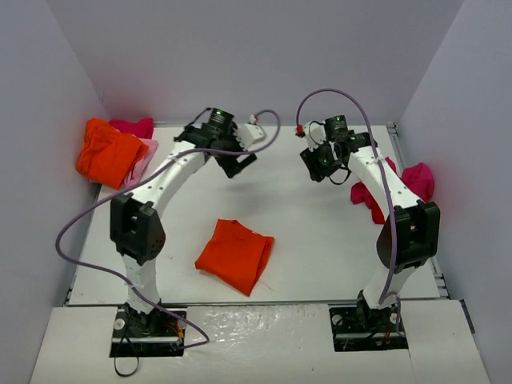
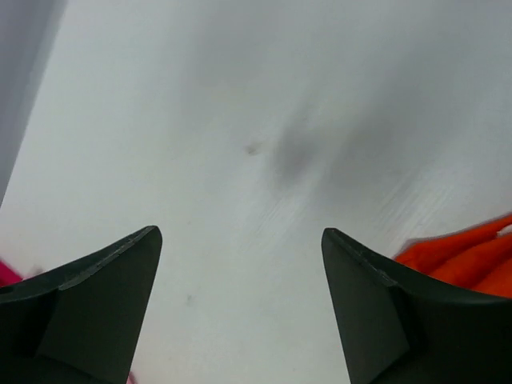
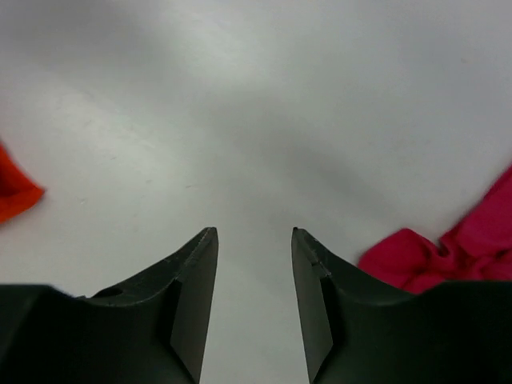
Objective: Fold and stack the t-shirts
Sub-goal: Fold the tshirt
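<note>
A folded bright orange t-shirt (image 1: 234, 256) lies on the white table (image 1: 320, 232), near the front centre. A second orange t-shirt (image 1: 108, 152) sits bunched at the back left, over a pale pink one (image 1: 146, 156) and beside a magenta one (image 1: 134, 126). Red (image 1: 370, 194) and magenta-pink (image 1: 420, 180) t-shirts lie crumpled at the right edge. My left gripper (image 1: 238, 166) (image 2: 240, 232) hovers over bare table with its jaws wide open and nothing between them; orange cloth (image 2: 472, 260) shows to its right. My right gripper (image 1: 320, 164) (image 3: 254, 230) is open with a narrower gap, empty, with red cloth (image 3: 416, 260) to its right.
Grey walls (image 1: 48, 120) close in the table at the back and both sides. Bare table surface lies between the two grippers and round the folded orange shirt. Purple cables (image 1: 352, 100) loop from both arms.
</note>
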